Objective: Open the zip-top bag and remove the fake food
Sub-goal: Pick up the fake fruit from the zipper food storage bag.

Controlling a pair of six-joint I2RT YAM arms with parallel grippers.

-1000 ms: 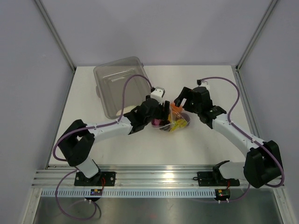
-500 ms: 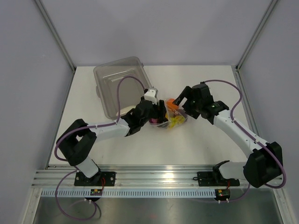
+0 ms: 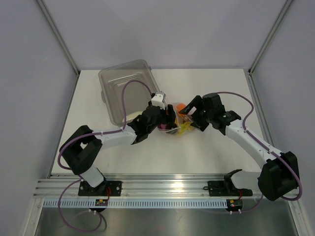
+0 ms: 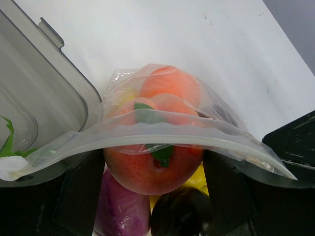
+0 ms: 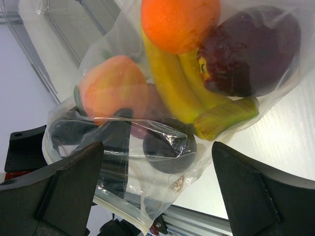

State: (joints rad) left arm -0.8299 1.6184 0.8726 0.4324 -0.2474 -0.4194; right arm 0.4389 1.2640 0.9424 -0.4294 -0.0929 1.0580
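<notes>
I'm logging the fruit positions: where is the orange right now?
In the right wrist view the orange sits top centre inside the zip-top bag, resting against the banana bunch and beside the dark red apple.

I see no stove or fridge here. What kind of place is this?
Probably a robot test booth, not a kitchen. The left arm and right arm are bolted to a metal rail beside a white table, plain grey walls close it in, and the zip-top bag holds only toy food.
</notes>
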